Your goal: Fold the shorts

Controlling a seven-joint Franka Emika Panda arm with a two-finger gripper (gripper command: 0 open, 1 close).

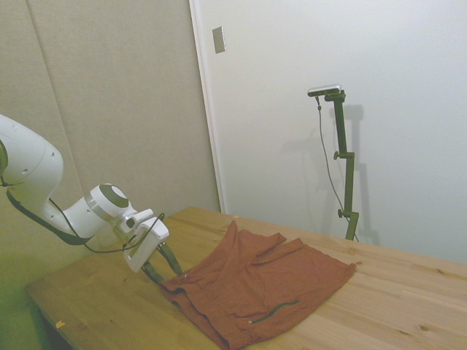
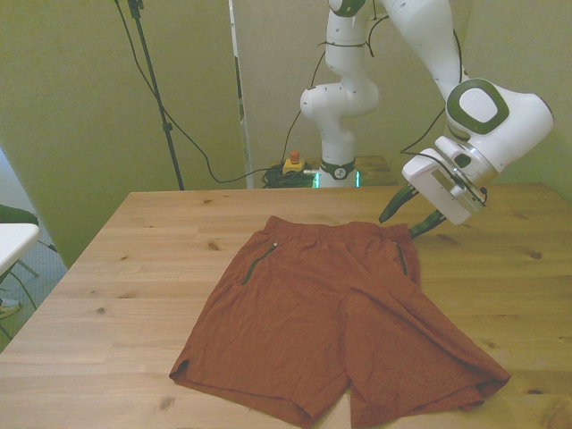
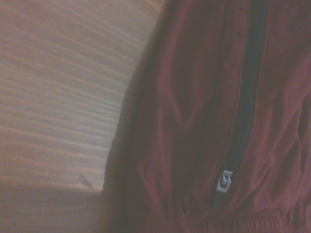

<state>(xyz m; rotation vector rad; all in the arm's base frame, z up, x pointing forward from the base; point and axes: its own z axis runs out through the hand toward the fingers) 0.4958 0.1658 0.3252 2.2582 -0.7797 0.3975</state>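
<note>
side view: shorts (image 1: 255, 288) lie spread on the wooden worktop (image 1: 408, 292); rust-red soft fabric, rumpled, with one leg corner kinked up at the far side; a thin dark zipper line shows near the near edge; end effector (image 1: 169, 267) sits low at the waistband end of the shorts, dark fingers angled down and spread apart, nothing between them; beige panel wall behind the arm, white wall and a pale door frame beyond the worktop.

front view: shorts (image 2: 331, 322) lie flat, waistband toward the far edge, two legs fanning toward the near edge; a short dark zip pocket on each side; hems are thin and slightly wavy; end effector (image 2: 409, 218) hangs at the waistband corner on the front view's right, fingers parted, tips just at the fabric edge; worktop (image 2: 125, 268) is knotty pale pine planks; yellow-green walls, cables on the floor behind.

wrist view: blurred close-up; shorts (image 3: 194, 121) show soft creases, a dark zipper strip (image 3: 245, 107) with a small metal pull (image 3: 223, 181); gathered elastic waistband; worktop (image 3: 58, 97) grain beside the cloth.
</note>
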